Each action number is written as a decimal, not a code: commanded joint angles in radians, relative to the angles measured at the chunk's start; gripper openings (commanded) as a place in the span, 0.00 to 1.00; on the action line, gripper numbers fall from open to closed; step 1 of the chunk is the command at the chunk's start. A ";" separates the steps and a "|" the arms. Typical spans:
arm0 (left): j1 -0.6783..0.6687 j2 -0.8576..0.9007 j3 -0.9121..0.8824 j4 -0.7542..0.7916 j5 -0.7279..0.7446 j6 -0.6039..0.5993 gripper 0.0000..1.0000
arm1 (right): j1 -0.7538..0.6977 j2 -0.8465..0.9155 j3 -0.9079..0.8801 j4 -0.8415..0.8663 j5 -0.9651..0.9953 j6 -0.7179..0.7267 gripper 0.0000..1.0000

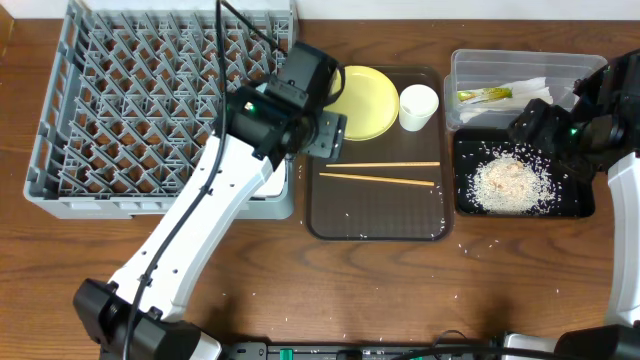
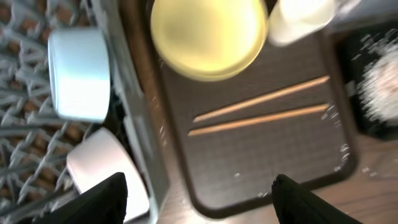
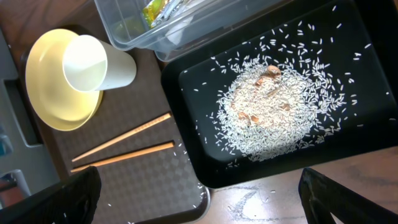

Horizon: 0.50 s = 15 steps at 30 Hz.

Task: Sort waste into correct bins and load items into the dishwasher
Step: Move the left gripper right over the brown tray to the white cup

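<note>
Now I'm loading dishes: my left claw (image 2: 199,186) hangs spread and empty over the brown tray (image 2: 267,155). Next, I reckon, pinch the yellow plate on it.

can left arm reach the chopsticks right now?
Probably yes. Left hand hovers open by the brown tray; the chopsticks lie bare on it, clear of the yellow plate and white cup.

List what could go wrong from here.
1. The chopsticks lie flat on the brown tray. The open left claw may slip off them or push them away.
2. The cup stands close beside the plate. Lifting the plate first could tip it.
3. Rice reaches the black tray's edge, and some grains lie on the table. A knock would likely spill more.
</note>
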 commanded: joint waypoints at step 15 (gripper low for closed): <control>-0.004 0.251 0.203 0.158 0.112 -0.118 0.76 | 0.000 -0.007 0.013 0.000 -0.005 0.000 0.99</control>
